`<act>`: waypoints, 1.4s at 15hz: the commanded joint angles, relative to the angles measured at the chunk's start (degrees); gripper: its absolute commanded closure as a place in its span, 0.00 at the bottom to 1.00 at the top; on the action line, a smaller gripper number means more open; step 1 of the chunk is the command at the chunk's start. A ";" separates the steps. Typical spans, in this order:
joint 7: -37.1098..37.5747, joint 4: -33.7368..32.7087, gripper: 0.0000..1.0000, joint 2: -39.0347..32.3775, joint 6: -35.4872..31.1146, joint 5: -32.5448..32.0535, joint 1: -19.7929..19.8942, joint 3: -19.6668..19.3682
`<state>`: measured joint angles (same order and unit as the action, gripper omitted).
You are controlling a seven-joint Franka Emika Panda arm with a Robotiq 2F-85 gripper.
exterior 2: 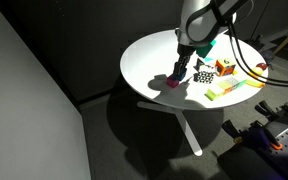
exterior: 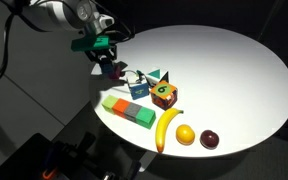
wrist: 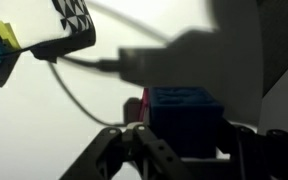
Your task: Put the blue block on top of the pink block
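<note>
Wrist view: your gripper has its jaws closed in on the small plain dark-blue cube, one finger on each side, so read it as gripping. A sliver of the small magenta-pink block shows at the cube's left edge. So the cube is over it but looks offset to one side. It's dim and blurred here, and I can't tell whether the two touch. The black-and-white pictured block is top left, well apart. A black cable runs across the frame above the round white table.

In an exterior view, the gripper points straight down at the pink block, which is near the table rim. The cube is visible in the fingers.

In an exterior view, the gripper hangs low near the rim, with the pictured block just beside it.

Risks:
- If you release with that offset, the cube likely tips off the pink top.
- If you let go while it's not seated, it may bounce and roll.
- If you press down hard, the pink block may skid toward the rim and drop off the table.
- As the fingers open, one may drag the cube sideways, so lift straight up.
</note>
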<state>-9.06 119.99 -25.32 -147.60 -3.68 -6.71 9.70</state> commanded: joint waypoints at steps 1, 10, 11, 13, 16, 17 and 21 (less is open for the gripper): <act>1.06 -2.20 0.72 -0.09 2.12 0.40 -0.69 -0.33; 5.90 -6.31 0.72 -2.00 8.92 -0.66 -2.26 -2.50; 6.16 -6.77 0.72 -2.28 9.26 -0.74 -2.43 -2.61; 7.03 -7.63 0.72 -3.04 8.78 -1.67 -3.10 -3.17; 7.85 -9.16 0.72 -4.45 8.62 -2.42 -3.89 -3.91; 7.99 -9.61 0.72 -4.93 8.61 -2.55 -4.10 -4.11; 7.83 -10.78 0.72 -6.42 8.32 -2.26 -4.33 -4.33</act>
<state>-3.24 111.60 -30.33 -140.27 -4.82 -10.22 6.08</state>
